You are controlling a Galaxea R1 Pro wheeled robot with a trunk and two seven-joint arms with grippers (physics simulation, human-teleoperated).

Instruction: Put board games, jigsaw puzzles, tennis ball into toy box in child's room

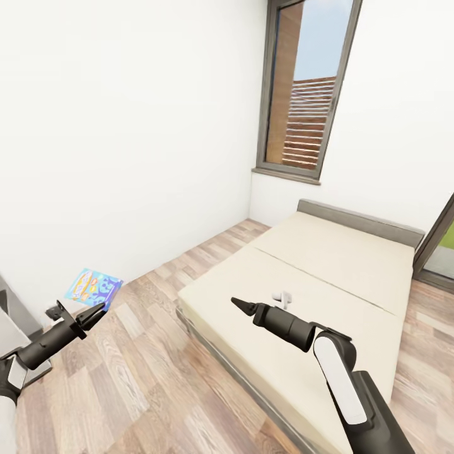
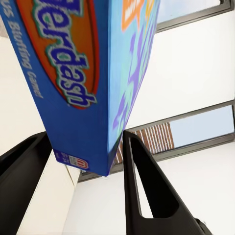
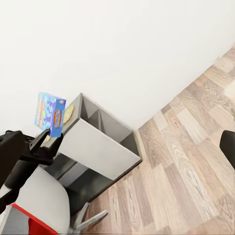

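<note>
The blue board game [image 1: 93, 288], a thin flat box with orange print and cartoon figures on its cover (the wrist view shows lettering ending in "erdash"), is held up in the air above the wood floor, near the white wall, pinched at one corner between the left gripper's [image 1: 94, 313] jaws. The bed [image 1: 328, 277] lies with its beige mattress bare, its low grey headboard toward the window wall.

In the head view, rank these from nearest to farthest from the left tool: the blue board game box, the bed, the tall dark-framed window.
1. The bright blue flat board game box, gripped in the left tool itself, at the picture's left.
2. The low beige bed, across the wood plank floor toward the right.
3. The tall dark-framed window, on the far wall beyond the bed.
</note>
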